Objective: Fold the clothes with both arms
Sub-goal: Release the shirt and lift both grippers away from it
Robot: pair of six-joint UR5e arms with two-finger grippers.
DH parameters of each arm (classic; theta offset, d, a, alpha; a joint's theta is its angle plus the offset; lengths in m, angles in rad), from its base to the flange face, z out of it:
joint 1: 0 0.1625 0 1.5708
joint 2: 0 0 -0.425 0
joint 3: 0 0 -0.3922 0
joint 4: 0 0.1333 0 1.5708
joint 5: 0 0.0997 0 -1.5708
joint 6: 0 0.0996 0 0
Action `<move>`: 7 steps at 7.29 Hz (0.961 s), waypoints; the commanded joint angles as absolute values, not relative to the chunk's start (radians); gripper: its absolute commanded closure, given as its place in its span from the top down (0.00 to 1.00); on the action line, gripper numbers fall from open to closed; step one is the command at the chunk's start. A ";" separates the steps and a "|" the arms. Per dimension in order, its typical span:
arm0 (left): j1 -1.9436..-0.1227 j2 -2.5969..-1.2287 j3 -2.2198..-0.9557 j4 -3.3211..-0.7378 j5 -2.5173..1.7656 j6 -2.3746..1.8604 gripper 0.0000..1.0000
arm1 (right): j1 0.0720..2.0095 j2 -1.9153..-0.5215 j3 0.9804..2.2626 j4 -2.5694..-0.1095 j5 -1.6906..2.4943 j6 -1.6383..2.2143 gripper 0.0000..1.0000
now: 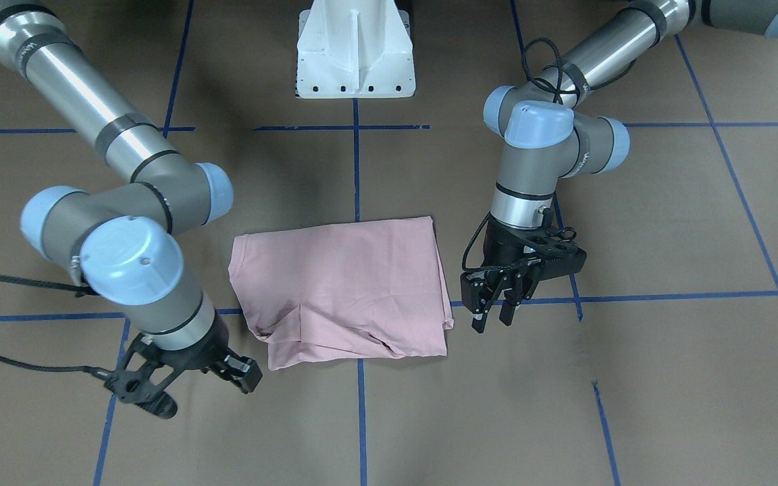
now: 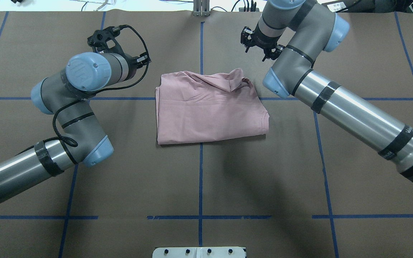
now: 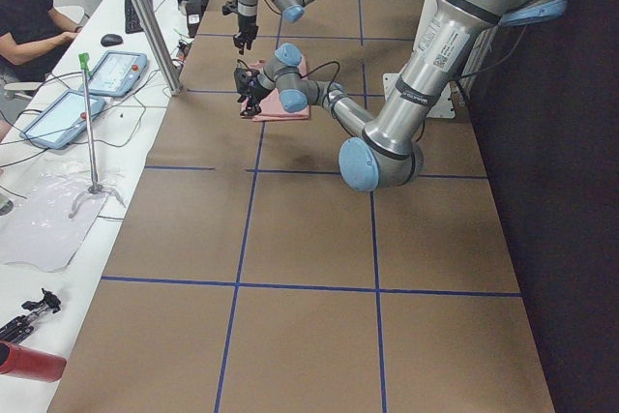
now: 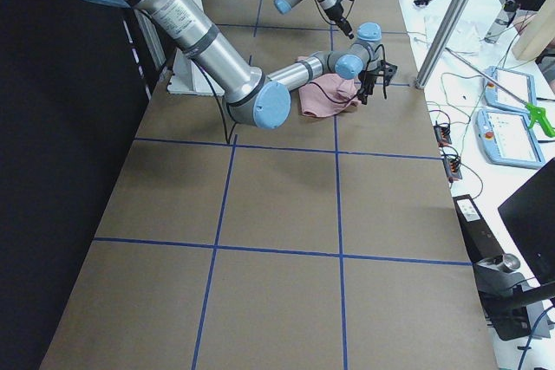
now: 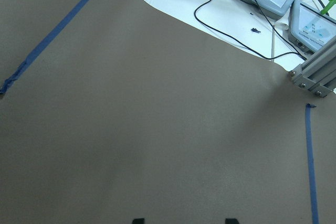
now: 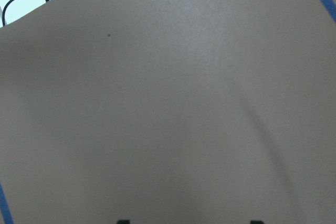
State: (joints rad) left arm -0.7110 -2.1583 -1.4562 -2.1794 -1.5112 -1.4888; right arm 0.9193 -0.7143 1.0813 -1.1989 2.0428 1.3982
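The clothes are one pale pink T-shirt [image 1: 342, 283], folded into a rough rectangle at the table's middle [image 2: 210, 107], with a rumpled fold along its far edge. No print shows. My left gripper [image 1: 494, 317] hangs just off the shirt's left side, fingers pointing down, open and empty. The left wrist view shows only bare table between its fingertips [image 5: 231, 220]. My right gripper [image 1: 203, 391] sits low by the shirt's far right corner, open and holding nothing. Its fingertips [image 6: 255, 222] also frame bare table.
The brown table [image 2: 206, 179] carries a grid of blue tape lines. The white pedestal base [image 1: 355, 61] stands at the robot's side. Beyond the far edge lies a white bench with control pendants [image 5: 315, 19], cables and an aluminium post [image 3: 145, 16]; a person [image 3: 29, 16] sits there.
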 commanded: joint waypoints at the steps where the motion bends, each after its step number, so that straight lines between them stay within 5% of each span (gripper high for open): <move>1: -0.799 -2.037 -1.576 -2.181 -1.704 -1.314 0.59 | 1.053 -0.844 1.159 -1.204 2.176 1.169 1.00; 5: -1.255 -1.736 -1.678 -2.157 -2.199 -0.528 0.61 | 1.371 -1.034 1.213 -1.383 2.296 0.461 1.00; 7: -1.493 -1.681 -1.690 -1.969 -2.320 -0.133 0.61 | 1.504 -1.131 1.369 -1.608 2.298 0.139 1.00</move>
State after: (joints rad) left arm -1.3446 -1.7156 -1.6798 -2.0901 -2.2400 -0.3901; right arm 1.4211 -1.0580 1.2671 -1.4722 2.2956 0.3446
